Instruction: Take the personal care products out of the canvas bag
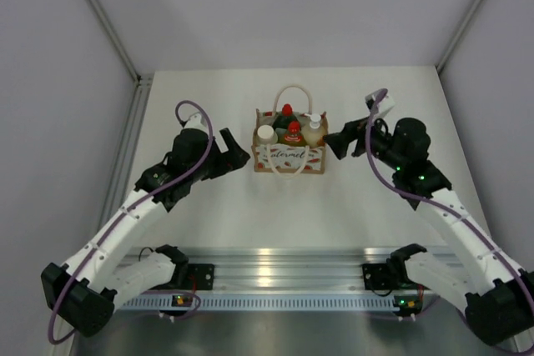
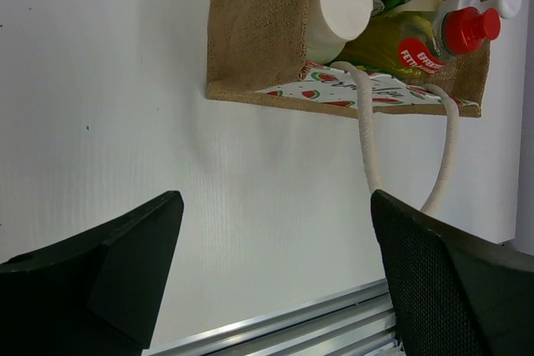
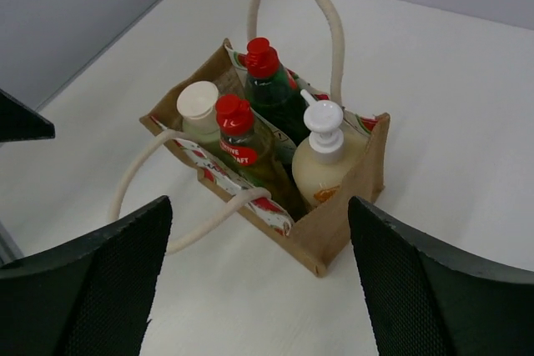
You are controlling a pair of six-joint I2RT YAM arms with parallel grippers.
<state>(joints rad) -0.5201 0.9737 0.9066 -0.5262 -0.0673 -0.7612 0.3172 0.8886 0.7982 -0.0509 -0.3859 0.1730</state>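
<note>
The canvas bag stands upright at the table's middle, between my two grippers, and holds all the bottles. In the right wrist view the bag holds a dark green bottle with red cap, a yellow-green bottle with red cap, a cream pump bottle and a pale cylinder with white lid. My left gripper is open and empty just left of the bag. My right gripper is open and empty just right of it. The left wrist view shows the bag lying ahead of its open fingers.
The bag's two pale loop handles show, one standing up at the back and one drooping over the front. An aluminium rail runs along the near edge. White walls close in the table.
</note>
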